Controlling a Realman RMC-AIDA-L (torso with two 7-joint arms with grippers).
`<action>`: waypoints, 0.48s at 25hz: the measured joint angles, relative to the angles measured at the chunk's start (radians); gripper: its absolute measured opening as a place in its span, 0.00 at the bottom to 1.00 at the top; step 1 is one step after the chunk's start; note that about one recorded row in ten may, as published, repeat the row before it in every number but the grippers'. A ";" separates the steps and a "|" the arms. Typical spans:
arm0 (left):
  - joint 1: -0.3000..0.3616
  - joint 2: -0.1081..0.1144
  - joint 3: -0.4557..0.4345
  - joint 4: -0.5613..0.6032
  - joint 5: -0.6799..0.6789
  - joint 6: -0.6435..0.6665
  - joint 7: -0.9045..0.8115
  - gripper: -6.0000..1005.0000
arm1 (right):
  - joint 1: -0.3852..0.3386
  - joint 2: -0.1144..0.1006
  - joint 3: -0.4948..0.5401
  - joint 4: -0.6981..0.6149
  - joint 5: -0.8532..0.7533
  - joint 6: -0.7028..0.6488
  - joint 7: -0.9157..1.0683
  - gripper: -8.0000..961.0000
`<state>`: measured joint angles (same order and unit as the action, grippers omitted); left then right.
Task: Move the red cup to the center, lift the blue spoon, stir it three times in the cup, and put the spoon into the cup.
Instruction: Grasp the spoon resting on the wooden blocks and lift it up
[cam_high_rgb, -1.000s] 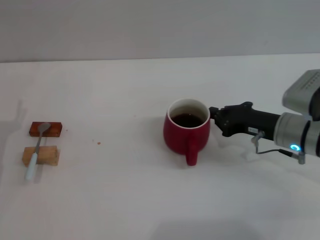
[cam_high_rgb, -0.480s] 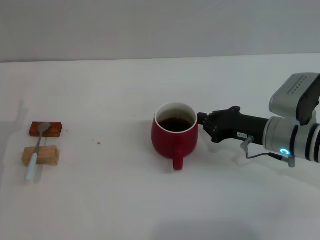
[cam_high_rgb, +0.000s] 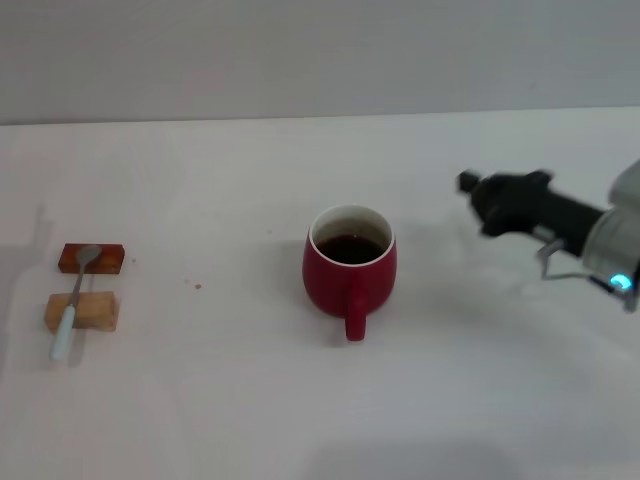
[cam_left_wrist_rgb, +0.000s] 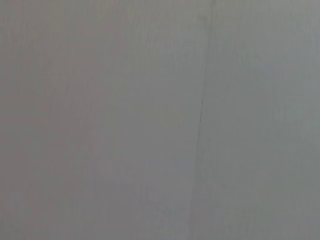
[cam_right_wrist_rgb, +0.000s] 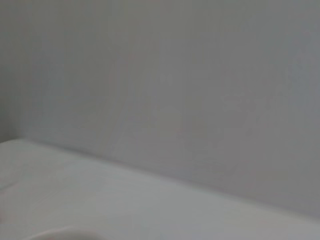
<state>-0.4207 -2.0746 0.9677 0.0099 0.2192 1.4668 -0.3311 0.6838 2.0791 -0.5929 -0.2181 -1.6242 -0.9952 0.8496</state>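
Note:
The red cup (cam_high_rgb: 349, 275) stands upright near the middle of the white table (cam_high_rgb: 250, 400) in the head view, handle toward me, dark liquid inside. The blue spoon (cam_high_rgb: 70, 310) lies at the far left, its metal bowl resting on a dark brown block (cam_high_rgb: 105, 260) and its pale handle across a tan block (cam_high_rgb: 92, 312). My right gripper (cam_high_rgb: 478, 205) hovers to the right of the cup, clear of it and holding nothing. My left gripper is out of view. The left wrist view shows only plain grey surface; the right one shows the grey wall and the white table.
A tiny reddish speck (cam_high_rgb: 198, 286) lies on the table between the blocks and the cup. The grey wall (cam_high_rgb: 320, 50) runs along the table's far edge.
The right gripper moved the cup leftward toward the middle, then left it and pulled back to the right and upward. The spoon and blocks have not moved.

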 joint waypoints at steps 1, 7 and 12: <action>0.000 -0.001 0.003 0.000 0.002 0.000 -0.014 0.81 | -0.010 0.000 0.001 -0.017 0.037 0.004 -0.022 0.01; 0.028 0.000 0.104 0.001 0.008 0.018 -0.109 0.81 | -0.070 -0.006 0.005 -0.108 0.359 0.030 -0.187 0.01; 0.094 0.008 0.267 0.038 0.009 0.050 -0.200 0.81 | -0.095 -0.012 0.024 -0.166 0.544 0.080 -0.288 0.01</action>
<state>-0.3264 -2.0662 1.2346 0.0475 0.2280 1.5170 -0.5313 0.5887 2.0668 -0.5685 -0.3844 -1.0806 -0.9151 0.5619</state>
